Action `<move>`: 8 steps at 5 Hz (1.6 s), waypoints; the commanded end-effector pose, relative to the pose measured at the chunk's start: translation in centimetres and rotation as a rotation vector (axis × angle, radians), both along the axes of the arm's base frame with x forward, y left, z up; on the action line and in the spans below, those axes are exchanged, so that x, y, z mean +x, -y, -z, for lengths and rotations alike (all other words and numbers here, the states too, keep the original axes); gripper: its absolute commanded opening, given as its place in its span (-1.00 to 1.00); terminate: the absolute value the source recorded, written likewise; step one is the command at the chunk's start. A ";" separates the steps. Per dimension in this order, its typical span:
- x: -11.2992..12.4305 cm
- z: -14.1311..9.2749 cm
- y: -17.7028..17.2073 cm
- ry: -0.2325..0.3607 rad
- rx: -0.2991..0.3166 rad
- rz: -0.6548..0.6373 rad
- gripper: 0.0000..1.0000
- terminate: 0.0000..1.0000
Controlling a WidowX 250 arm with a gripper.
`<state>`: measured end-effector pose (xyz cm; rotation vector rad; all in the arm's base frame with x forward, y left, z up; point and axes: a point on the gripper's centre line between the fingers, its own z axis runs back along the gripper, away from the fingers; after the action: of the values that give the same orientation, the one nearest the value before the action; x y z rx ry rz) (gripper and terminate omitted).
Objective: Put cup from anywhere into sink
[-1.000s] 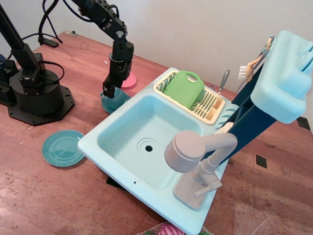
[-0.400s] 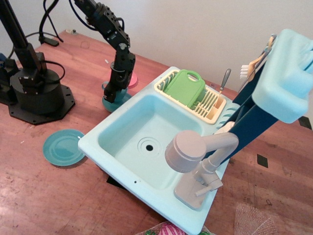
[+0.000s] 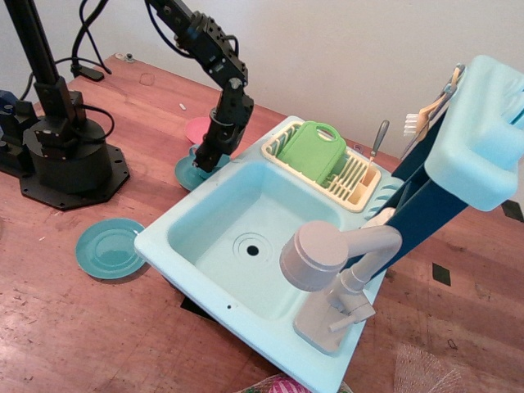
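The small teal cup (image 3: 214, 160) is held in my gripper (image 3: 208, 155), which is shut on it; the fingers hide most of it. It hangs just above the right side of a teal saucer (image 3: 188, 173), close to the back-left rim of the light-blue sink (image 3: 168, 233). The sink's deep basin has a round drain hole (image 3: 251, 250) and a grey faucet (image 3: 327, 262) at the front right. The arm reaches down from the upper left.
A cream dish rack (image 3: 356, 182) with a green cutting board (image 3: 315, 147) sits on the sink's back edge. A pink plate (image 3: 198, 128) lies behind the gripper. A second teal saucer (image 3: 109, 247) lies front left. The black arm base (image 3: 65, 155) stands at left.
My gripper has moved right with the cup, off the middle of the saucer and toward the sink's back-left rim. The cup is slightly higher than before.
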<state>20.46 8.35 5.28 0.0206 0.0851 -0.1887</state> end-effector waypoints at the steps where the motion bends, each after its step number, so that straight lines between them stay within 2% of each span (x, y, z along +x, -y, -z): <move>1: 1.6 -2.3 0.2 0.016 0.018 0.035 -1.00 -1.00; 2: 2.5 -7.4 -1.2 0.035 0.101 0.055 -1.00 -1.00; 3: 2.8 -12.5 -2.3 0.080 0.204 0.040 -1.00 -1.00; 4: 5.4 -17.5 -1.1 0.144 0.264 0.084 -1.00 -1.00; 5: 9.8 -21.3 2.7 0.208 0.236 0.197 -1.00 -1.00; 6: 13.2 -18.5 6.9 0.227 0.147 0.317 -1.00 -1.00; 7: 14.2 -14.6 10.9 0.171 0.048 0.416 -1.00 -1.00; 8: 12.9 -12.4 13.0 0.079 -0.004 0.459 -1.00 -1.00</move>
<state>30.93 -5.44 14.77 -0.0067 0.0810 -0.6323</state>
